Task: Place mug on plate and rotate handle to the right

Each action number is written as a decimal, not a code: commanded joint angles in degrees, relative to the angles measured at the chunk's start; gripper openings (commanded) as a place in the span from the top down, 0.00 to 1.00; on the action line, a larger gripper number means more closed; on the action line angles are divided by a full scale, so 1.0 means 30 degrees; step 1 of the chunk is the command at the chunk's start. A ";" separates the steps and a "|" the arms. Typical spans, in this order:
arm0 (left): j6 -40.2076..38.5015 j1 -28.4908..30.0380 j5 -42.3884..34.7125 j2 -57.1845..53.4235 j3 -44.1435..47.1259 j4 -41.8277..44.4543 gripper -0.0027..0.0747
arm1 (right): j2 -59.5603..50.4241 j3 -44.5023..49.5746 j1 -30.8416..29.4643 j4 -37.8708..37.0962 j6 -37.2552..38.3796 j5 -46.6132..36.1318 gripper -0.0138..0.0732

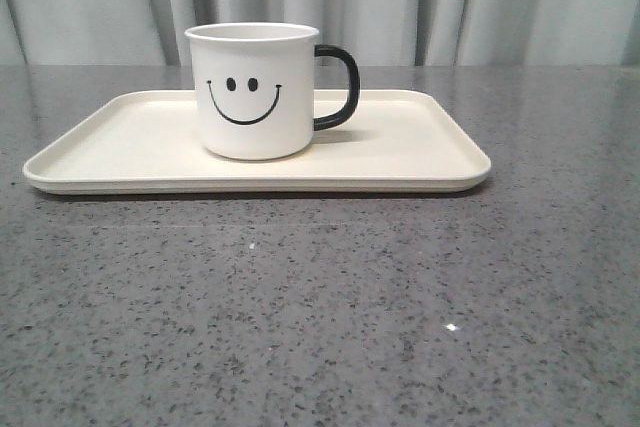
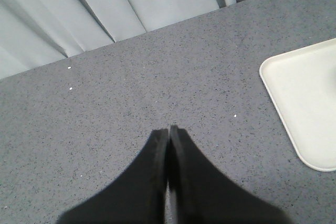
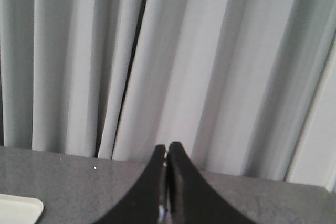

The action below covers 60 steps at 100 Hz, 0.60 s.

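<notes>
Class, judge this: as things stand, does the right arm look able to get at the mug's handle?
Probably yes. The handle sticks out on the mug's right side with nothing beside it on the plate. The right gripper, shut, would need to open.

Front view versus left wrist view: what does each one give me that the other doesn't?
Only the front view shows the mug standing upright on the plate, smiley toward the camera, handle pointing right. Only the left wrist view shows the left gripper, its jaws closed together with nothing between them, over bare table and apart from the plate. Both show the plate, the grey speckled table and the curtain.
</notes>
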 commanded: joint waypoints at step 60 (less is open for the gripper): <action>-0.0187 -0.0104 -0.2051 -0.0059 -0.0360 0.0381 0.99 | -0.1157 0.4866 -0.0101 -0.3216 0.3512 -0.1839 0.98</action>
